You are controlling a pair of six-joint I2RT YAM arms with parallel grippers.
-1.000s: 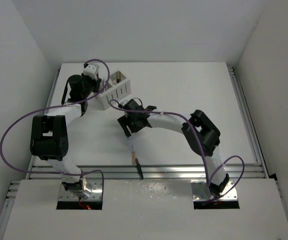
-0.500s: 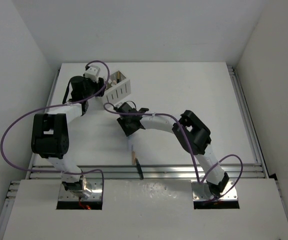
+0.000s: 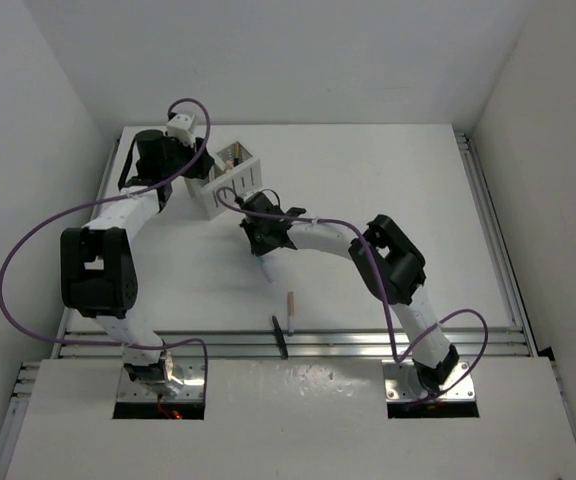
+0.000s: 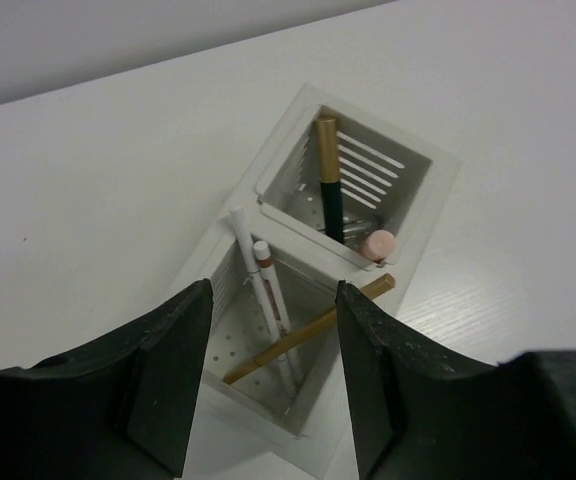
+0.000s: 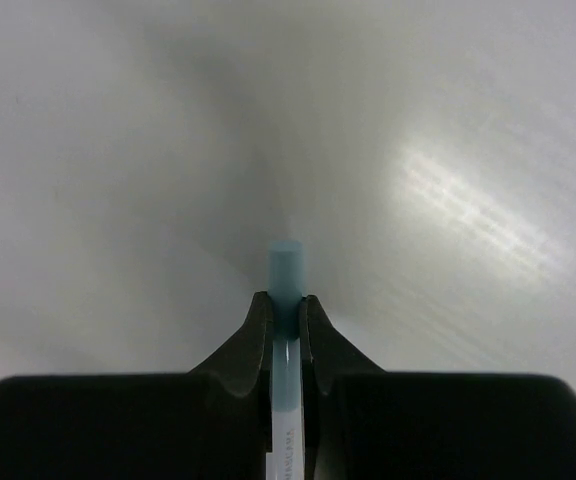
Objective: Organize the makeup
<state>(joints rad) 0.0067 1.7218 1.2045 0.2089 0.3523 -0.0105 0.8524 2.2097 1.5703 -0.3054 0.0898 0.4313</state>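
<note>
Between the right fingers (image 5: 253,345) we see the pale blue stick (image 5: 287,290) pinched tight, its tip jutting just beyond them, likely for dropping end-first into the white box (image 4: 373,165). The left fingers (image 4: 163,370) hang partly open and empty, with that box showing between them, perhaps to steady it. A tan stick (image 3: 290,305) and a black stick (image 3: 279,336) lie on the counter (image 3: 418,200), behind the right fingers toward the bases.

white table (image 3: 388,180), plain white walls (image 3: 298,60)
</note>
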